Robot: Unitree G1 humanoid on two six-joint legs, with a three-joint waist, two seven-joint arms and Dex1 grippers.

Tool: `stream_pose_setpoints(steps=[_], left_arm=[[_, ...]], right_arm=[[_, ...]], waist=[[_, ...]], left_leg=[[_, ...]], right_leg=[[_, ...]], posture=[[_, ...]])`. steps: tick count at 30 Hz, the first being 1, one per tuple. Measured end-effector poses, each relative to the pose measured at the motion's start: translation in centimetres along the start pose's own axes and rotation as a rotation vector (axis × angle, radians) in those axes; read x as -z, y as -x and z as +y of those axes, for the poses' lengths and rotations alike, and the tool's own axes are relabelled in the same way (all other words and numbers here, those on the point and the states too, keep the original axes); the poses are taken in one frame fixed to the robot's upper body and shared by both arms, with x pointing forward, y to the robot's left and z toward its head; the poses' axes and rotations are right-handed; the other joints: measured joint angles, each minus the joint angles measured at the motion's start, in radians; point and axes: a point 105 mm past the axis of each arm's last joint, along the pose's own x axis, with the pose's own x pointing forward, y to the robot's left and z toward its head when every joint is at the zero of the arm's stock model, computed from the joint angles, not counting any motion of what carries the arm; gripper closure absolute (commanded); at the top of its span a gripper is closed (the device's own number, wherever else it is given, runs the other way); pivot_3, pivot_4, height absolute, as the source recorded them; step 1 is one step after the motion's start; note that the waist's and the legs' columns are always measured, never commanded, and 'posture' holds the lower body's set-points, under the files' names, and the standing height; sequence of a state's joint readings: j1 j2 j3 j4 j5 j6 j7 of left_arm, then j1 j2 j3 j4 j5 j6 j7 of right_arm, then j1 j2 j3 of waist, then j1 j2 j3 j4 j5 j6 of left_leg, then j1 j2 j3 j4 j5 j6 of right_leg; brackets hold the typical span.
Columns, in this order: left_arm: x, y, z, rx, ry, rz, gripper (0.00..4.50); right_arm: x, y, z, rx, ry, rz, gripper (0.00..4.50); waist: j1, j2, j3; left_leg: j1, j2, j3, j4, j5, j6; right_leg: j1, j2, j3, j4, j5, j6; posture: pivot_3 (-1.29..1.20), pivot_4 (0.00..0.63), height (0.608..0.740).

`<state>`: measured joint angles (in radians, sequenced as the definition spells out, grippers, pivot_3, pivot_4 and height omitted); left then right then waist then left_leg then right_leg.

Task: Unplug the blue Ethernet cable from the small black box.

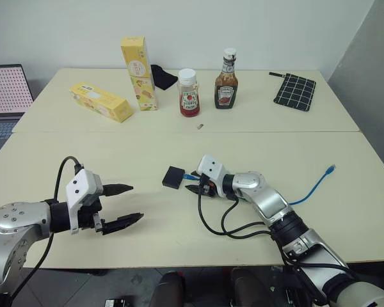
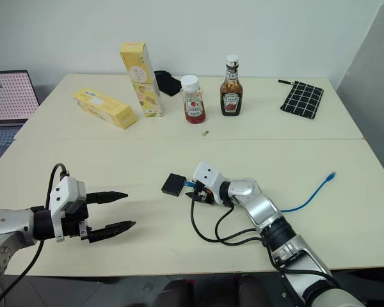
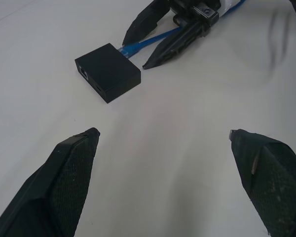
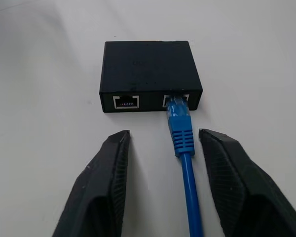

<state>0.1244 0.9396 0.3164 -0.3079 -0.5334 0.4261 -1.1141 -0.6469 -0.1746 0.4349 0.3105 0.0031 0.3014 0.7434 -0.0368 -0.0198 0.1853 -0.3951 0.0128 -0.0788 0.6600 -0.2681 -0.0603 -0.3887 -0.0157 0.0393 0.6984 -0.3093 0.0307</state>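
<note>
Small black box point(image 4: 150, 74) sits flat mid-table on the near half, two ports on its face, blue Ethernet cable point(image 4: 182, 133) still plugged into one and trailing off right, free end point(image 1: 331, 169) lying near the table's right edge. Right gripper point(image 4: 163, 148) straddles the plug boot, fingers apart with gaps either side, touching nothing; left gripper point(image 1: 128, 203) hovers wide open, empty, well to the box's left. Cream table point(image 1: 179, 236), white wall behind; boxes, two sauce bottles and a checked cloth on the far side.
</note>
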Motion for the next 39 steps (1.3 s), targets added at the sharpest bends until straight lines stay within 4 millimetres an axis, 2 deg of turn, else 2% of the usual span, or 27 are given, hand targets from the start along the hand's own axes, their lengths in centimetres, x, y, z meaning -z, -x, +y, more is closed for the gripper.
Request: stream_pose_setpoints(steps=[5, 7, 10, 14, 17, 20, 26, 29, 35, 39], left_arm=[[0.1, -0.1, 0.1, -0.003, 0.001, 0.004, 0.0], [0.1, -0.1, 0.2, -0.007, 0.003, -0.002, 0.0], [0.1, -0.3, 0.5, -0.026, 0.022, -0.025, 0.0], [0.2, -0.6, 1.1, -0.061, 0.101, -0.07, 0.0], [-0.9, -0.8, 1.5, -0.069, 0.203, -0.162, 0.0], [-1.9, -1.1, 1.5, -0.046, 0.309, -0.24, 0.0], [-2.9, -2.6, 0.5, 0.036, 0.423, -0.296, 0.0], [-3.4, -3.2, -0.2, 0.079, 0.424, -0.304, 0.0], [-3.6, -3.8, -0.6, 0.109, 0.426, -0.311, 0.0], [-3.8, -4.0, -0.7, 0.122, 0.43, -0.327, 0.77]], right_arm=[[0.0, 0.0, 0.0, 0.0, 0.018, 0.011, 4.13], [0.0, 0.0, 0.0, 0.002, 0.025, 0.013, 4.37], [-0.1, 0.3, -0.3, 0.011, 0.059, 0.02, 4.37], [-0.8, 1.7, -1.0, 0.036, 0.176, 0.006, 4.37], [-2.4, 2.9, -1.1, 0.047, 0.342, -0.065, 4.37], [-3.8, 4.3, -0.8, 0.039, 0.579, -0.138, 4.37], [-5.7, 5.4, 1.5, -0.03, 0.891, -0.306, 4.38], [-6.4, 5.5, 2.1, -0.037, 0.955, -0.37, 4.38], [-6.3, 5.5, 2.3, -0.048, 0.977, -0.384, 4.38], [-6.4, 5.6, 2.4, -0.049, 0.98, -0.389, 4.39]], waist=[[0.0, 0.0, 0.0], [0.0, 0.0, 0.0], [0.001, 0.0, 0.0], [0.002, 0.0, 0.0], [0.002, 0.0, 0.0], [0.002, 0.0, 0.0], [0.001, 0.0, 0.0], [0.002, 0.0, 0.0], [0.003, -0.001, 0.0], [0.003, 0.0, 0.0]], left_leg=[[0.0, 0.0, 0.0, 0.0, 0.0, 0.0], [0.0, 0.0, 0.0, 0.0, 0.0, 0.0], [0.0, 0.0, 0.0, 0.0, 0.0, 0.0], [-0.001, 0.0, -0.001, 0.0, 0.0, 0.0], [-0.001, 0.0, -0.001, 0.001, 0.0, 0.0], [-0.001, 0.0, -0.001, 0.001, 0.0, 0.0], [0.0, 0.0, -0.001, 0.001, 0.0, 0.0], [0.0, 0.001, -0.001, 0.001, 0.0, 0.0], [0.0, 0.001, -0.001, 0.001, 0.0, 0.0], [0.0, 0.001, -0.001, 0.001, 0.0, 0.0]], right_leg=[[0.0, 0.0, 0.0, 0.0, 0.0, 0.0], [0.0, 0.0, 0.0, 0.0, 0.0, 0.0], [0.0, 0.0, 0.0, 0.0, 0.0, 0.0], [0.0, -0.001, 0.0, 0.0, 0.0, 0.0], [0.0, -0.001, -0.001, 0.0, 0.0, 0.0], [0.001, -0.002, -0.001, 0.0, 0.0, 0.0], [0.0, -0.003, 0.0, 0.0, 0.0, 0.0], [0.001, -0.003, 0.0, 0.0, 0.0, 0.0], [0.001, -0.003, 0.0, 0.0, 0.0, 0.0], [0.001, -0.003, 0.0, 0.0, 0.0, 0.0]], posture=[[0.0, 0.15, 0.74], [0.0, 0.15, 0.74], [0.0, 0.15, 0.74], [0.0, 0.15, 0.74], [0.0, 0.15, 0.74], [0.0, 0.15, 0.74], [0.0, 0.15, 0.74], [0.0, 0.15, 0.74], [0.0, 0.15, 0.74], [0.0, 0.15, 0.74]])
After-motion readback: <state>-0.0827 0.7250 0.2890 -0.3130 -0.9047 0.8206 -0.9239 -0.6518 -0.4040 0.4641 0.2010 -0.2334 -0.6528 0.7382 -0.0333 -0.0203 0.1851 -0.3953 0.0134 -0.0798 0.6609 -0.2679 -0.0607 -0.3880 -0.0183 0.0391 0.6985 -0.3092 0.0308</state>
